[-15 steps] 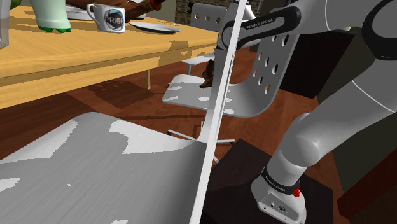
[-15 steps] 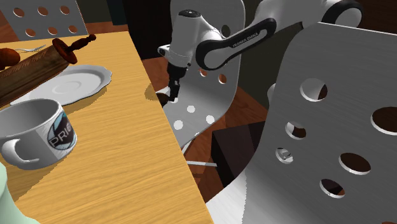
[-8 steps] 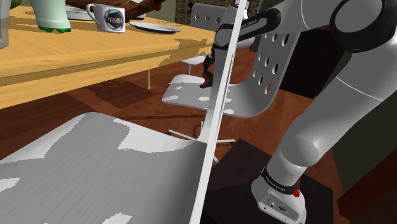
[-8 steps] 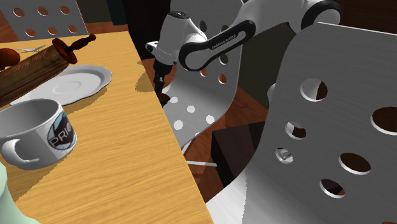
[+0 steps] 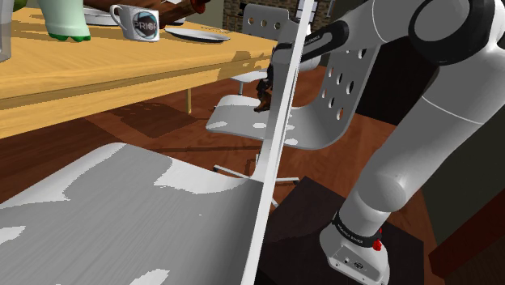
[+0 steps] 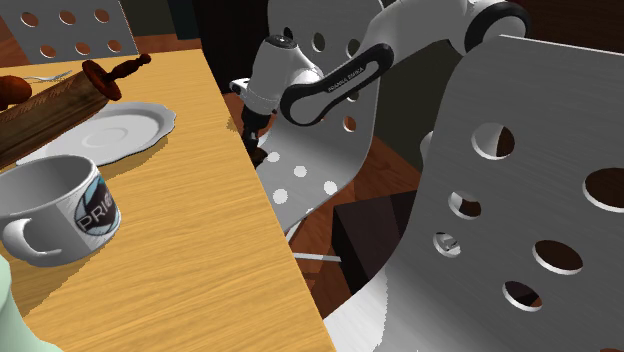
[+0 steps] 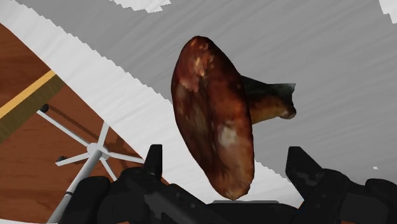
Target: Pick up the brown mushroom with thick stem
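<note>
Gripper (image 7: 226, 164) spread, fingers (image 7: 153, 163) flanking mushroom (image 7: 213, 121), not touching. Mushroom lies on side on grey chair seat (image 7: 337, 57), broad cap nearest, stem behind. Likely light, soft, easily bruised; clasp gently across cap, or thick stem.

"PRIO" on the white mug (image 5: 139, 23), "FRANKA EMIKA" on the arm's black link (image 6: 340, 80)

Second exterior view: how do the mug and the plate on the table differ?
The mug stands tall with a handle and a dark lettered band; the plate is flat and plain. The mug is nearer the camera, the plate farther. Both are white and sit on the wooden table.
</note>
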